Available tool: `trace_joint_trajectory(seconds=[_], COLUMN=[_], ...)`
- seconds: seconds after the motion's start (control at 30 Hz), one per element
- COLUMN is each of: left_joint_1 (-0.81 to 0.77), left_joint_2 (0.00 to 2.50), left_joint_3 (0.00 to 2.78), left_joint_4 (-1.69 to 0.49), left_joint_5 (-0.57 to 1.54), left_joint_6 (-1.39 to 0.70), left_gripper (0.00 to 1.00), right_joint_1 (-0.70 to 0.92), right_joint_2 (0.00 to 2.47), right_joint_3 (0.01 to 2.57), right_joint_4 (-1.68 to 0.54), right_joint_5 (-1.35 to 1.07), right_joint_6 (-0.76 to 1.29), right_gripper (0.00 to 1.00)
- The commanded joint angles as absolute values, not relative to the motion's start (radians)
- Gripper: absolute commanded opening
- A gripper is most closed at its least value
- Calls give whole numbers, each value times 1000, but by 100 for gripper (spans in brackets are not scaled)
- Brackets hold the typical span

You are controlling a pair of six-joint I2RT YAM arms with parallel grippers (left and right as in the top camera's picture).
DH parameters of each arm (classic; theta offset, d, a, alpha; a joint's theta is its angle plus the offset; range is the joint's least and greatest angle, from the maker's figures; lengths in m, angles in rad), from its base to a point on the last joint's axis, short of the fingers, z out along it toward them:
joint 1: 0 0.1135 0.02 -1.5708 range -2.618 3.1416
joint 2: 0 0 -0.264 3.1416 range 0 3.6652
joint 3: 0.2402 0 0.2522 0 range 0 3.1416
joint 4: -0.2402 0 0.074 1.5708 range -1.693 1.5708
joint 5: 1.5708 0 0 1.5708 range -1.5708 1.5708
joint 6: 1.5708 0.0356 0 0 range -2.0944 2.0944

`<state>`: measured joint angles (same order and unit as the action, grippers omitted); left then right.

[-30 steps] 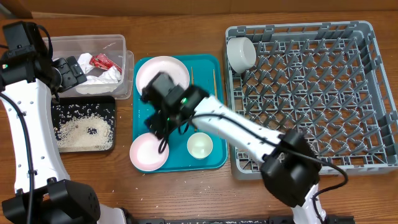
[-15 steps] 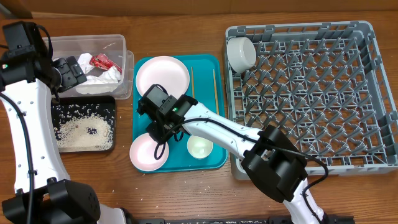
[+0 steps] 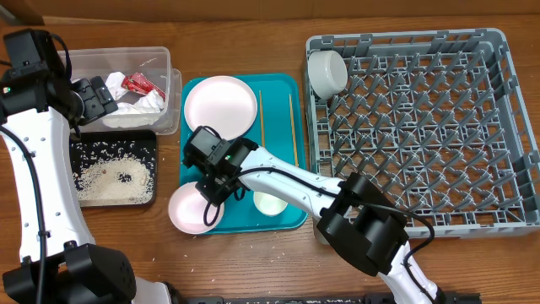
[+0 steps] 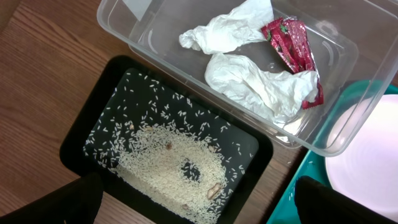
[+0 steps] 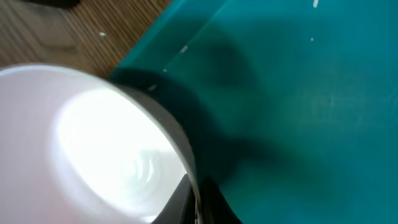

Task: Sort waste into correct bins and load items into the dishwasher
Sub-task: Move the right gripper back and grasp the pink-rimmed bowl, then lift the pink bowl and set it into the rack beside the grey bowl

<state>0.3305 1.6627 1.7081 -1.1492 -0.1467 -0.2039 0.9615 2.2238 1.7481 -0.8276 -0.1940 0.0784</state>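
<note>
Right pincer (image 3: 210,193) tight on pink bowl (image 3: 187,215) rim, tips nearly out of frame; left pincer (image 3: 99,95) wide

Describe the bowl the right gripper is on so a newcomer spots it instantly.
Find the teal tray in the middle of the table. At its near-left corner a round pink bowl hangs partly off the edge, with the right gripper shut on its rim. The white plate at the tray's far end lies fully on it.
</note>
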Motion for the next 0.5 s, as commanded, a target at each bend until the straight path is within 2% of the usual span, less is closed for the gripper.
trace_joint_trajectory(seconds=[0.0,0.27,0.47], left_joint_1=[327,327,327], left_joint_2=[1666,1666,1666], left_joint_3=[1718,1718,1718], left_joint_4=[-1148,-1148,-1148], left_joint_5=[-145,-145,-145], left_joint_6=[-213,-213,-213], left_gripper=[100,100,100], right_joint_1=[947,840,638], right_joint_2=[2231,2157,2042], right_joint_3=[1837,2000,2275], right_joint_4=[-858,-1044,-1290], right_joint_5=[-177,-88,173], right_joint_6=[83,84,199], right_gripper=[4,4,4])
